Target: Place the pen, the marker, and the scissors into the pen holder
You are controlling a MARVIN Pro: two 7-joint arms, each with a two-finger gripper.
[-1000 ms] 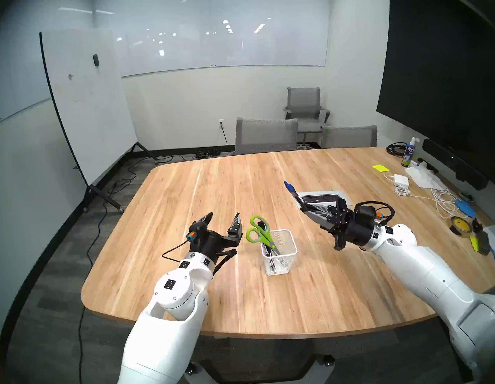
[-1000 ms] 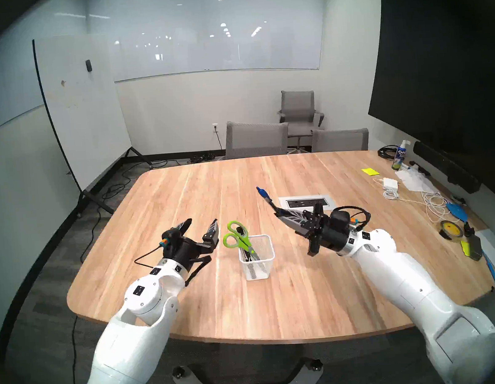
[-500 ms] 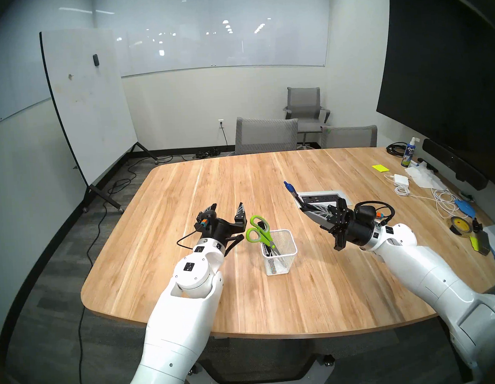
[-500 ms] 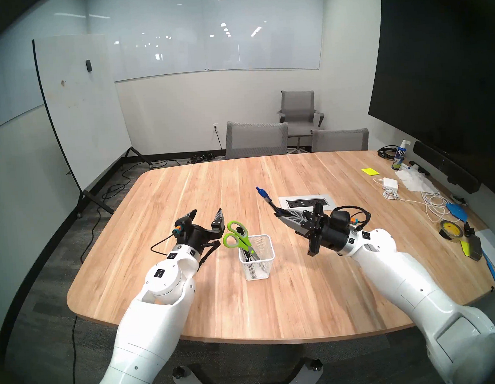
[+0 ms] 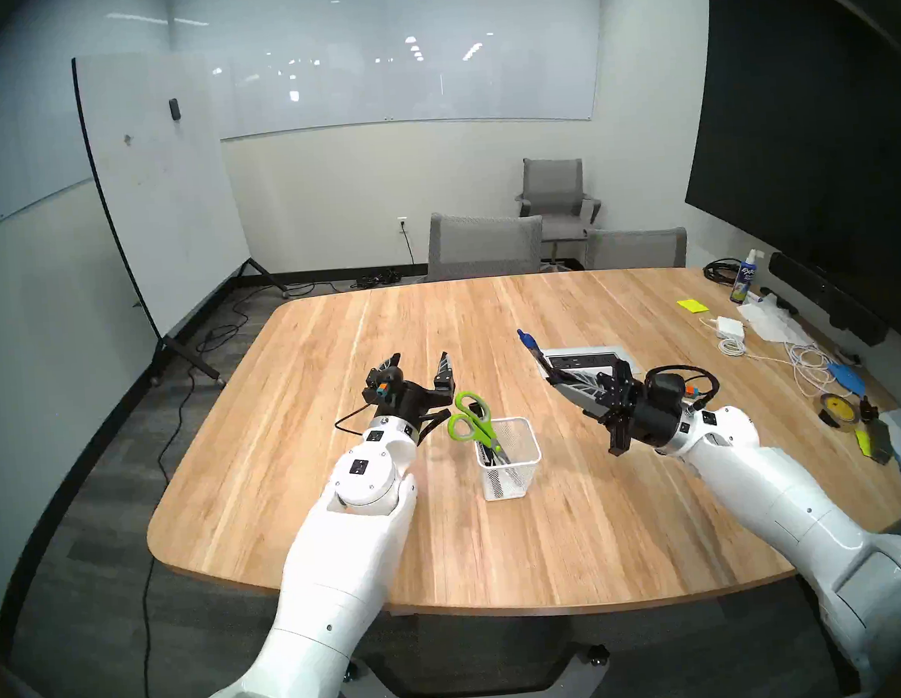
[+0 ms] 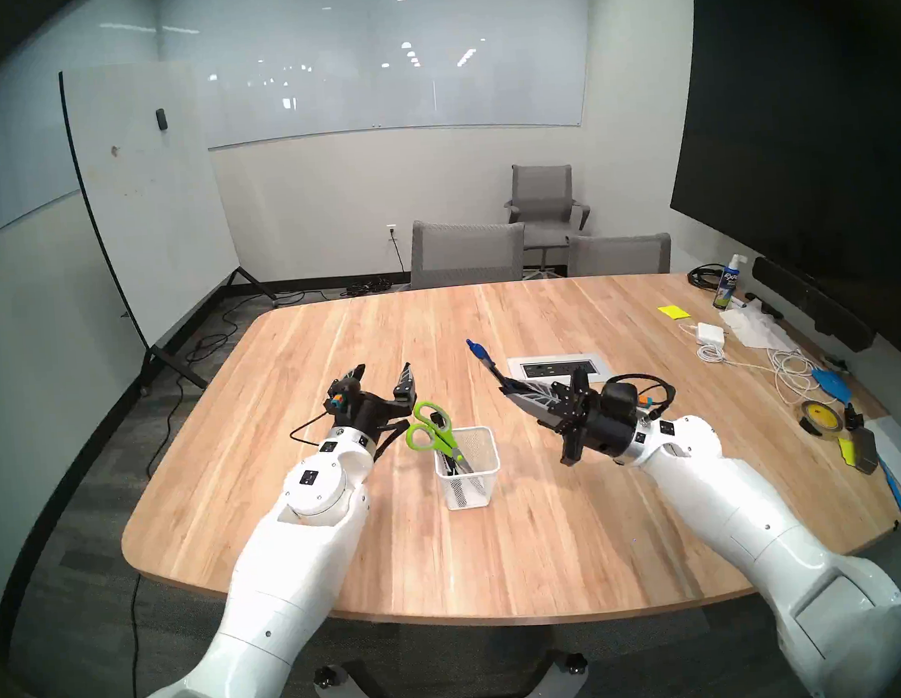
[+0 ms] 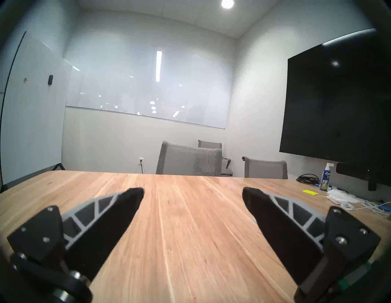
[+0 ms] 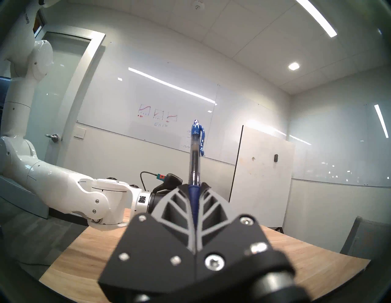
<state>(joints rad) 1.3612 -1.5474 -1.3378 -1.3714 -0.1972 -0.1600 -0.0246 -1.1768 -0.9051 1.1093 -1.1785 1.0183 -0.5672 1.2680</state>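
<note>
An office meeting room: long wooden worktop [image 5: 503,523], grey office chairs [image 5: 483,245], wall whiteboards [image 5: 406,51], and a big dark screen [image 5: 816,128].

The room is evenly and brightly lit by ceiling strip lights [image 8: 317,18] and a round downlight [image 7: 227,3], whose reflections are thrown as glare on the glass whiteboard [image 5: 406,56]. Only soft, faint shadows are cast on the worktop [image 5: 583,533]. Straight edges are bowed by fisheye distortion, and a dark rim is seen around every view. The near end effector parts are rendered blurred in both wrist views.
</note>
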